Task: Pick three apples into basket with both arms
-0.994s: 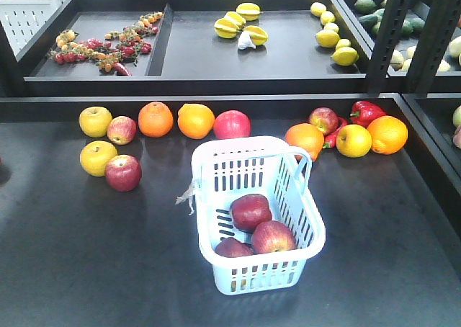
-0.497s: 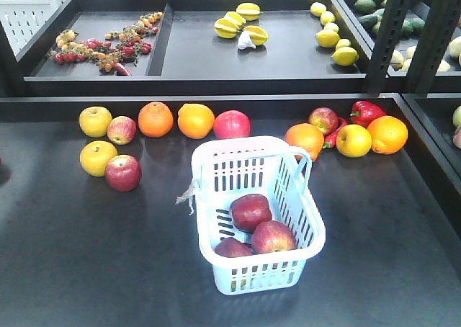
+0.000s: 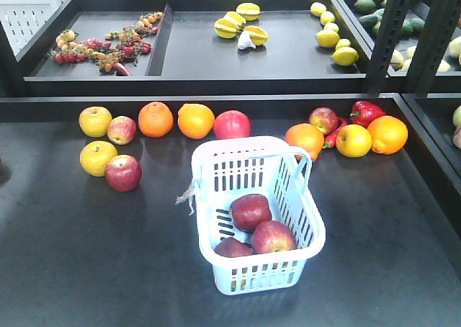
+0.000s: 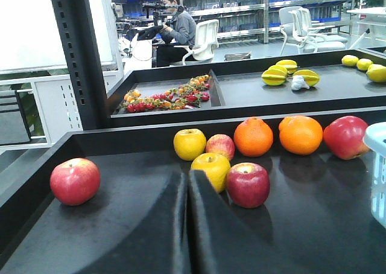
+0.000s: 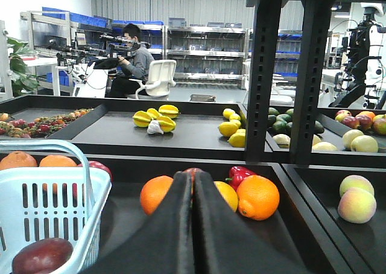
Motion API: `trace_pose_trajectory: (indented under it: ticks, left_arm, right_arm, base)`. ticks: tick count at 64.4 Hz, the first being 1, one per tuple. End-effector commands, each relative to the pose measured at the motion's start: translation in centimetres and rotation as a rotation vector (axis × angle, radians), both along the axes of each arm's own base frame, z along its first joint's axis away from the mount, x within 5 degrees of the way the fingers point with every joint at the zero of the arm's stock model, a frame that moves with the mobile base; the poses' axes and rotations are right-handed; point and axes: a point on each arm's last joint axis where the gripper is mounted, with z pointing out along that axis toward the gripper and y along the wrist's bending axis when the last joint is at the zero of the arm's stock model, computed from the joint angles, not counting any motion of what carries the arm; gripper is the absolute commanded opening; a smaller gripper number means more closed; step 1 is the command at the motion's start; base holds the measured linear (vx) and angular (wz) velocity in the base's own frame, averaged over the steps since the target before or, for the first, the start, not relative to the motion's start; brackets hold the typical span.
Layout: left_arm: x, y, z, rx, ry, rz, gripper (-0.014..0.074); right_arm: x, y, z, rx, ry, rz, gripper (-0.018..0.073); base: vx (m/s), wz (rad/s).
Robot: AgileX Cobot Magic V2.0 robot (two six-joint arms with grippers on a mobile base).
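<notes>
basket (image 3: 310,222): slotted pale blue plastic | apples (image 3: 251,212): three round, shiny, dark red, inside | left fingers (image 4: 187,183), right fingers (image 5: 193,186): pressed together, empty

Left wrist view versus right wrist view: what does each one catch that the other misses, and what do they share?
Only the left wrist view shows the lone red apple at far left, the two yellow apples and the left gripper, shut and empty. Only the right wrist view shows the dark red apple inside the basket, the red pepper, the peaches and the right gripper, also shut. Both show the basket's rim, the star fruit and the seated person.
</notes>
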Motion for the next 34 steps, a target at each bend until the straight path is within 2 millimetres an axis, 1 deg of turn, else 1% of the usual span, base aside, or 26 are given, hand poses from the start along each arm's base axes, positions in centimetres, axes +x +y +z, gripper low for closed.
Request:
trace_pose_trajectory:
  ticks: [1,34]
  left_arm:
    - [-0.06,-0.08,-0.11,-0.017,-0.07,-0.008,-0.0006]
    - [-0.06,-0.08,-0.11,-0.017,-0.07,-0.008,-0.0006]
  right_arm:
    - [-0.12,0.01,0.44,-0.014,-0.081,-0.003,-0.0003]
    - [-0.12,0.01,0.44,-0.014,-0.081,-0.003,-0.0003]
  base:
    - [0.0,0.0]
    - [0.0,0.0]
